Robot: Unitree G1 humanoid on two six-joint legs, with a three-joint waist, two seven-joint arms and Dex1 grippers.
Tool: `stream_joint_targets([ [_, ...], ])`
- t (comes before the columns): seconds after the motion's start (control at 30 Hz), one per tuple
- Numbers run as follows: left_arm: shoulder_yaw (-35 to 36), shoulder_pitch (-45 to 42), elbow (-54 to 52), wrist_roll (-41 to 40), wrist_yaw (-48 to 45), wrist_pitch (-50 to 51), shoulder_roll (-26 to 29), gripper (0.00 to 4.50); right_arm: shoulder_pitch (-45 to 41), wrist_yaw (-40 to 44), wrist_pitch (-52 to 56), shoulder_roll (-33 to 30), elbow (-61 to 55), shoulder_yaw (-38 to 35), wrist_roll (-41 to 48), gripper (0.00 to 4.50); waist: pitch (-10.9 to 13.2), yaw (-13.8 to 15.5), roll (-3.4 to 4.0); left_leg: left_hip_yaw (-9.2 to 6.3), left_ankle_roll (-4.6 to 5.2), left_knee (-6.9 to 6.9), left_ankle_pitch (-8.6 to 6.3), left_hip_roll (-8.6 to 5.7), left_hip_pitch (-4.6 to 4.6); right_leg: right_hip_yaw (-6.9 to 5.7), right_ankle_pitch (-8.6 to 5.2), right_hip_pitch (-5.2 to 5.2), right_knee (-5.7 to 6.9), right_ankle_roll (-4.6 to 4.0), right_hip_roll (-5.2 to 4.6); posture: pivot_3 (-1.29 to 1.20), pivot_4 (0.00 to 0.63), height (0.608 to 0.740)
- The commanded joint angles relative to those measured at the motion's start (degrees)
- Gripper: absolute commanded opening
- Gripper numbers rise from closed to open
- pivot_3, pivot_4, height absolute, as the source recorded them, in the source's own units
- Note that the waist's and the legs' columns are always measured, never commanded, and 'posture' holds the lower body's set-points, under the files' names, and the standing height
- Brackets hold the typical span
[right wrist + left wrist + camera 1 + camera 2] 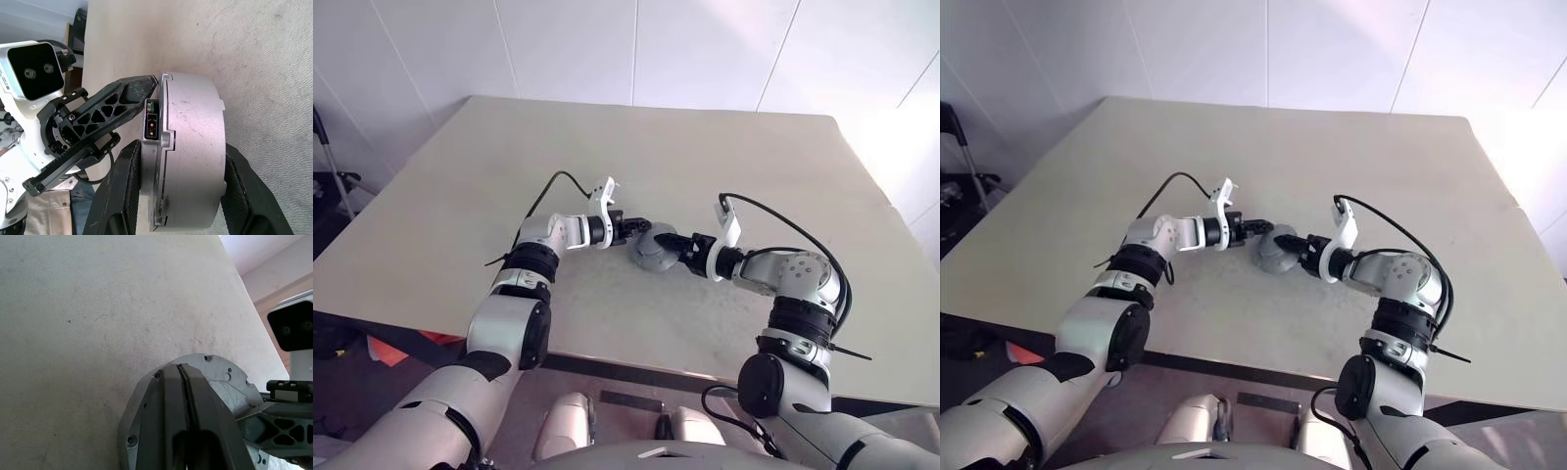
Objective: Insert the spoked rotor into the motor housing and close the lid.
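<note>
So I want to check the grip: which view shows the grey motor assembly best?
The right wrist view: the grey motor assembly stands on edge, its rim, seam and connector plain between the right gripper jaws. The left wrist view shows its flat screwed face behind the shut left gripper. In the eye views it is a small grey lump.

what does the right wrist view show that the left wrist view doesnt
Right wrist view: the round grey metal motor unit edge-on, its side wall and a small connector socket visible, with the right gripper and its two black fingers straddling the unit.

Left wrist view: the unit's flat grey face with rim screws, partly covered by the shut left gripper.

Both: the same unit, the beige table, and the opposite gripper.
</note>
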Motion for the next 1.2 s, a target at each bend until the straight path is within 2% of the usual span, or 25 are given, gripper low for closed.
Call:
stream_joint_targets([
  [0.03, 0.57, 0.11, 0.53, -0.09, 0.54, -0.75, -0.26, 0.0, -2.64, -0.18, -0.34, 0.48, 1.01, 0.59, 1.83, 2.13, 0.0, -0.01, 0.0, 0.0, 0.0, 0.0, 0.0, 0.0, 0.0, 0.0, 0.0, 0.0, 0.0, 0.0, 0.0, 0.0, 0.0, 0.74],
  [0.2, 6.53, -0.1, 0.18, -3.69, 1.49, -2.08, 1.42, 0.0, -6.13, -2.45, -2.84, 0.26, 4.6, -4.82, 2.52, 2.13, 0.03, -0.1, 0.01, 0.0, -0.03, 0.0, 0.02, 0.0, -0.04, 0.0, 0.0, -0.06, 0.03, -0.01, 0.0, 0.0, 0.0, 0.74],
  [0.37, 13.61, 1.93, -1.53, -7.35, 5.01, -5.37, 3.92, 0.0, -10.15, -5.58, -6.9, 0.3, 8.14, -9.58, 3.65, 2.13, 0.07, 0.03, 0.04, 0.03, -0.02, 0.0, 0.02, 0.0, -0.45, -0.03, 0.01, -0.47, 0.09, -0.05, 0.0, 0.0, 0.0, 0.74],
  [0.53, 16.51, 5.16, -4.88, -9.8, 6.74, -3.35, 5.98, 0.0, -12.34, -6.56, -8.33, 0.13, 10.99, -9.38, 4.19, 2.13, 0.07, 0.24, 0.04, 0.03, 0.06, 0.03, 0.01, -0.01, -1.02, -0.08, 0.02, -1.05, 0.16, -0.07, 0.0, 0.0, 0.0, 0.74],
  [0.67, 19.75, 8.38, -11.14, -15.79, 6.47, 2.01, 5.79, 0.0, -16.62, -8.7, -10.9, 0.58, 14.7, -13.23, 7.02, 2.13, 0.08, 0.37, 0.04, 0.0, 0.35, 0.31, 0.04, 0.0, -1.61, -0.14, 0.04, -1.51, 0.4, -0.08, -0.01, 0.0, 0.0, 0.74],
  [0.8, 21.22, 11.86, -17.93, -21.21, 7.25, 7.39, 3.7, 0.92, -21.21, -10.79, -12.2, 2.5, 15.91, -14.85, 10.84, 2.13, 0.09, 0.37, 0.05, 0.02, 0.53, 0.7, -0.08, 0.01, -1.88, -0.14, 0.03, -1.78, 0.71, -0.1, -0.07, 0.0, 0.0, 0.74],
  [1.13, 24.71, 15.16, -24.22, -32.14, 10.79, 18.77, 2.12, 4.48, -24.9, -13.38, -13.15, 3.38, 16.8, -12.5, 16.09, 2.13, 0.1, 0.5, 0.03, 0.03, 0.21, 0.83, -0.03, 0.04, -1.8, -0.13, 0.03, -1.67, 0.84, -0.11, -0.07, 0.0, 0.0, 0.74],
  [1.2, 26.25, 14.77, -23.93, -35.34, 10.76, 21.15, 2.0, 4.48, -24.65, -13.45, -12.93, 3.29, 16.89, -11.72, 16.27, 2.13, 0.1, 0.55, 0.03, 0.02, 0.19, 0.83, -0.02, 0.04, -1.8, -0.13, 0.03, -1.67, 0.85, -0.11, -0.07, 0.0, 0.0, 0.74],
])
